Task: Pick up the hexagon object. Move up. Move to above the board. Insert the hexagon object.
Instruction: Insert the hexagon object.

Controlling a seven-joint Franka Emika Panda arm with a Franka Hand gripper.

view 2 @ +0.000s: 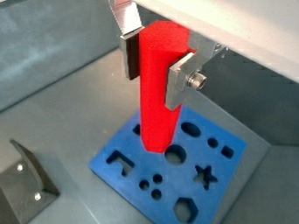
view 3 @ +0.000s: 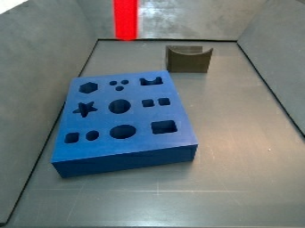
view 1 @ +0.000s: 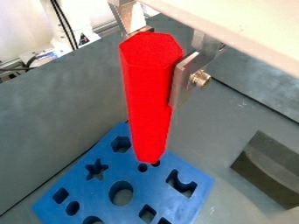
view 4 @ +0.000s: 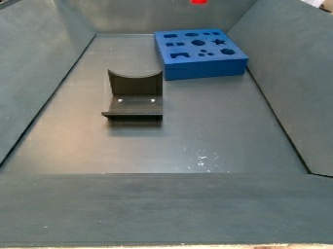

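Observation:
The gripper [view 1: 153,61] is shut on the hexagon object [view 1: 146,96], a bright red six-sided rod that hangs upright between the silver fingers [view 1: 184,79]. It also shows in a wrist view [view 2: 158,96]. The rod's lower end hangs high over the board [view 1: 82,188], a thick blue block with several shaped holes, also seen in a wrist view [view 2: 233,166]. In a side view only the rod [view 3: 125,18] shows, at the top edge behind the board [view 3: 119,147]. In a side view a sliver of red [view 4: 200,2] sits above the board [view 4: 208,66]. The gripper is out of both side views.
The dark fixture stands on the grey floor apart from the board, in both side views [view 3: 188,58] [view 4: 132,94] and both wrist views [view 1: 271,162] [view 2: 26,179]. Sloping grey walls [view 3: 48,107] enclose the floor.

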